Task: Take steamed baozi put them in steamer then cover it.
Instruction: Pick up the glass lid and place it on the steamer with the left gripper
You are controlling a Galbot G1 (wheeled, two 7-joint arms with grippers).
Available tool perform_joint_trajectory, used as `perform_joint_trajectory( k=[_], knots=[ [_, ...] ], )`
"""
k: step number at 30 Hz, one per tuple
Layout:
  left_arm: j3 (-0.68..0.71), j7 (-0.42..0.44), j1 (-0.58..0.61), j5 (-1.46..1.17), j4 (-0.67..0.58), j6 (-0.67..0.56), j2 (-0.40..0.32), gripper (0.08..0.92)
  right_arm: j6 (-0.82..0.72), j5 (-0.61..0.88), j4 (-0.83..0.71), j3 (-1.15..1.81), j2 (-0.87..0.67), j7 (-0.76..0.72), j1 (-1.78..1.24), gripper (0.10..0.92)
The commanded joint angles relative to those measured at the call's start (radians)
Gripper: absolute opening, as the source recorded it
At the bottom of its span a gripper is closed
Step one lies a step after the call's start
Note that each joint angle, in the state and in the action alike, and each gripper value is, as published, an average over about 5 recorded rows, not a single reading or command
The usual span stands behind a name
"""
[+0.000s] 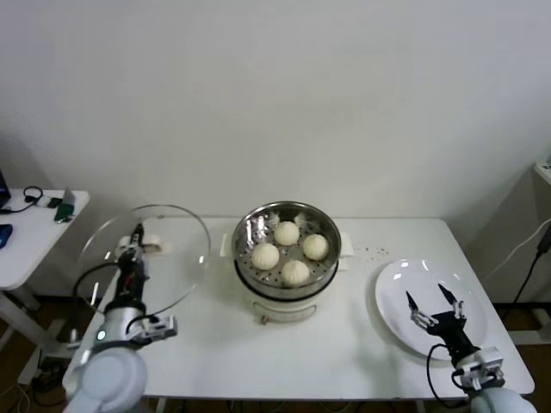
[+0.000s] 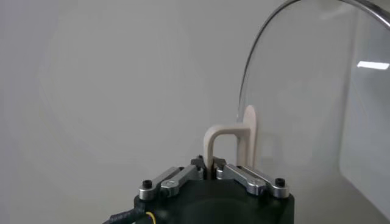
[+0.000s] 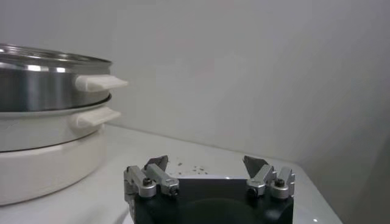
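Note:
Four cream-white baozi lie in the shiny steel steamer on its white pot base at the table's middle. My left gripper is shut on the cream bar handle of the clear glass cover. It holds the cover about level above the table's left end, left of the steamer. In the left wrist view the glass shows beyond the fingers. My right gripper is open and empty over the white plate. The steamer also shows in the right wrist view.
A small white side table with cables and small devices stands at the far left. Dark crumbs lie on the table between the steamer and the plate. The wall runs close behind the table.

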Motion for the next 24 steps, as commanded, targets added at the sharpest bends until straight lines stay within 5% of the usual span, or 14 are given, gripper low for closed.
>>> perform_joint_trajectory(
  k=[1, 9, 24],
  knots=[
    [0.35, 0.209, -0.363, 0.075, 0.01, 0.157, -0.04, 0.15, -0.002, -0.034, -0.016, -0.022, 0.012, 0.003, 0.032, 0.823],
    [0.504, 0.279, -0.492, 0.159, 0.123, 0.167, -0.187, 0.15, -0.001, -0.05, -0.022, -0.011, 0.02, 0.005, 0.034, 0.823],
    [0.569, 0.252, -0.533, 0.245, 0.337, 0.165, -0.437, 0.15, 0.014, -0.065, -0.034, 0.023, 0.044, -0.002, 0.02, 0.823]
  ],
)
